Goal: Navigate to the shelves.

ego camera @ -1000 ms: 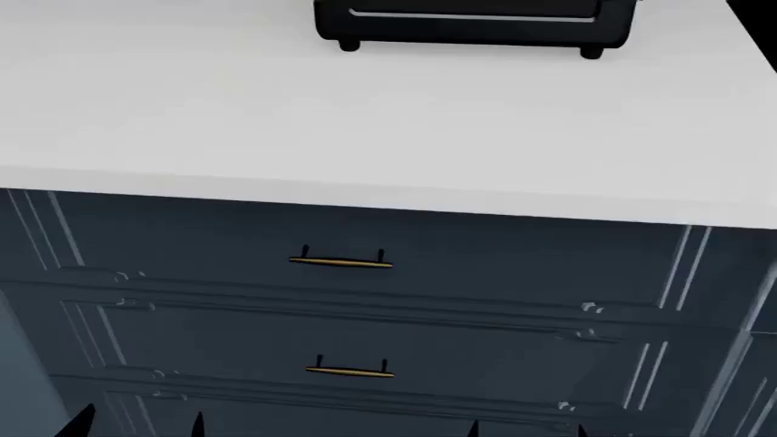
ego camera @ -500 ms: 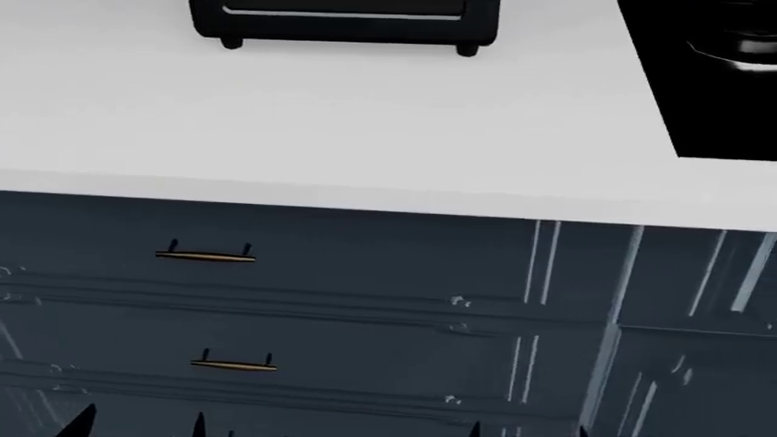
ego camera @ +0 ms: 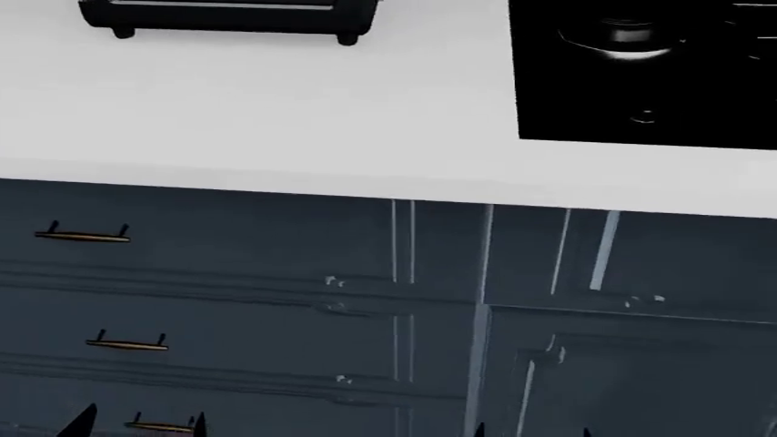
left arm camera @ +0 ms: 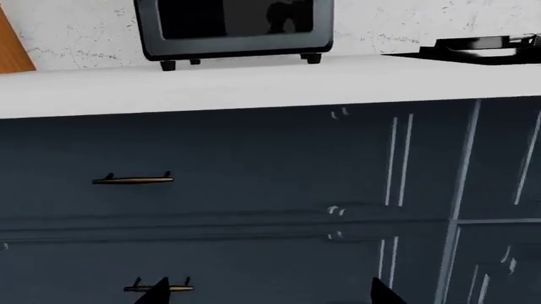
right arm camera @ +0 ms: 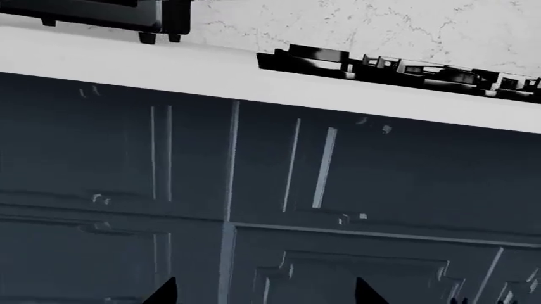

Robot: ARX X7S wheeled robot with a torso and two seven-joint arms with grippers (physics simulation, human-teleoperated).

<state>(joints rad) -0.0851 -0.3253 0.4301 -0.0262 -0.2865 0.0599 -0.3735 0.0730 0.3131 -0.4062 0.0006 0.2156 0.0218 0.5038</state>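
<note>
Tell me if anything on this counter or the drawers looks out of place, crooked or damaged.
Nothing stands out. The toaster oven sits square on the white counter, the cooktop lies flush in it, and the drawers are shut with their handles level. No spills or damage show.

Smooth matt white countertop (ego camera: 243, 118), glossy dark-blue drawer fronts (ego camera: 243, 273) with brassy metal handles (ego camera: 83, 236), glossy black cooktop (ego camera: 643, 82).
</note>
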